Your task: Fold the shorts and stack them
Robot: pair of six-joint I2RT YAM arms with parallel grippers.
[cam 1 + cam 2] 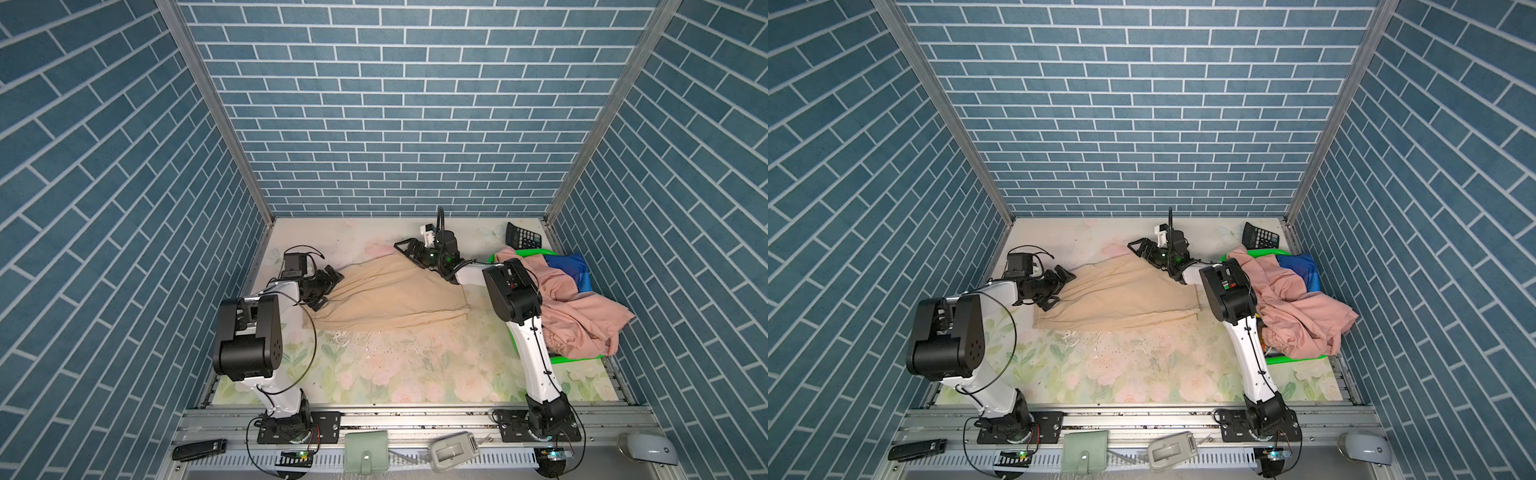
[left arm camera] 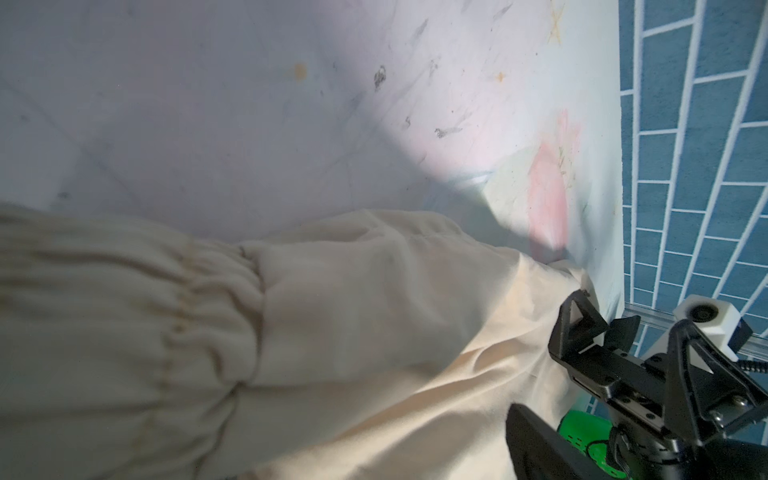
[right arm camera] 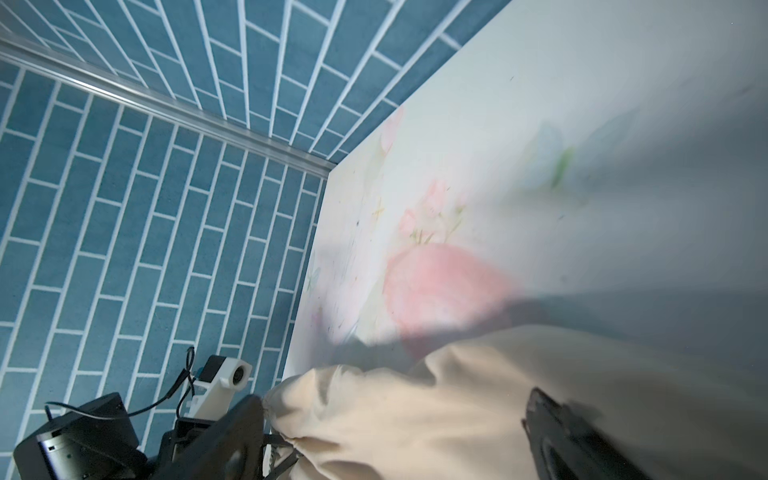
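Observation:
The beige shorts lie spread flat mid-table, with their gathered waistband toward the left arm. My left gripper stands open at that waistband end; one dark finger hangs over the cloth. At the shorts' far edge my right gripper is open, jaws wide over beige cloth and not pinching it. The salmon pink shorts are heaped on the right over the rainbow-striped shorts, which show only shiny blue.
A green mesh basket holds the heap at the right wall. A black calculator sits in the far right corner. On the front rail lie a green wallet, a white device and a black stapler.

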